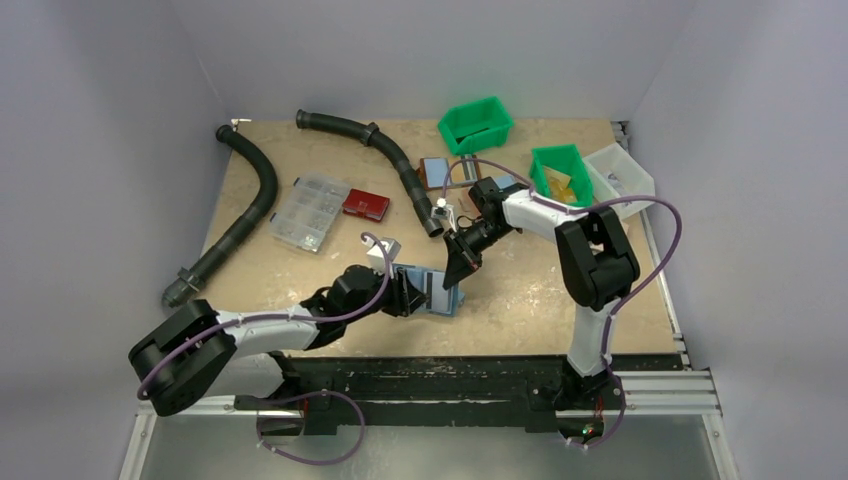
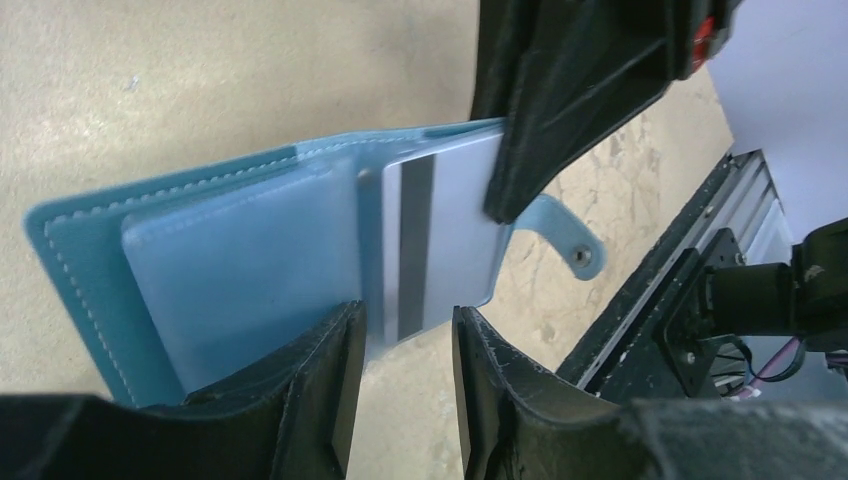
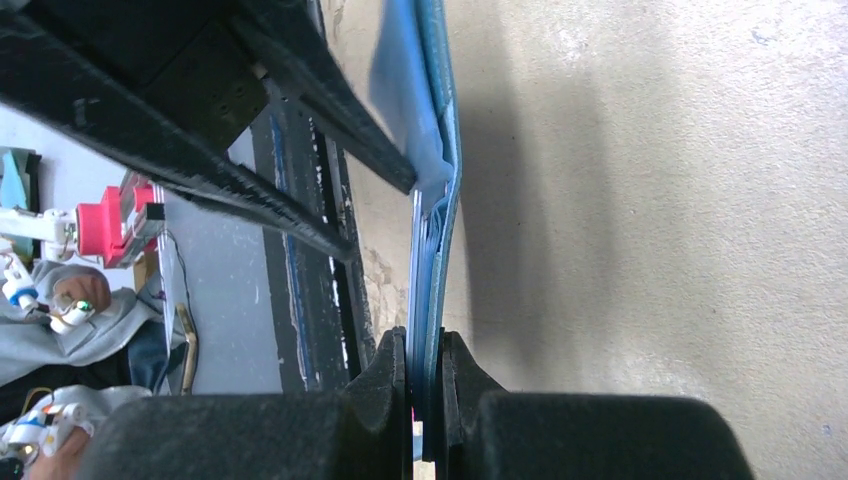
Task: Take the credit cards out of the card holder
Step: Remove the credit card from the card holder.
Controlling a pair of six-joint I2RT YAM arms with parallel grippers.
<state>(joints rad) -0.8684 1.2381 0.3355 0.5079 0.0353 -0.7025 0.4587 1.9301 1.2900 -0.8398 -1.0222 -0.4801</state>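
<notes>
The card holder (image 1: 438,292) is open, showing light-blue inner pockets (image 2: 230,250) and a snap tab (image 2: 577,252). A pale card (image 2: 455,235) with a dark stripe sticks partly out of a pocket. My right gripper (image 1: 462,266) comes down from above and is shut on the holder's upper edge beside the card; in the right wrist view (image 3: 425,345) the blue layers (image 3: 440,170) are pinched edge-on. My left gripper (image 2: 405,320) is open, its fingertips either side of the card's lower edge; it shows at the holder's left (image 1: 410,292).
Two black hoses (image 1: 250,205) (image 1: 390,150) lie at the back left. A clear organiser box (image 1: 310,212), a red case (image 1: 365,203), a brown-backed holder (image 1: 434,172), two green bins (image 1: 476,124) (image 1: 558,172) and a white bin (image 1: 620,175) stand behind. The black rail (image 2: 660,290) marks the near edge.
</notes>
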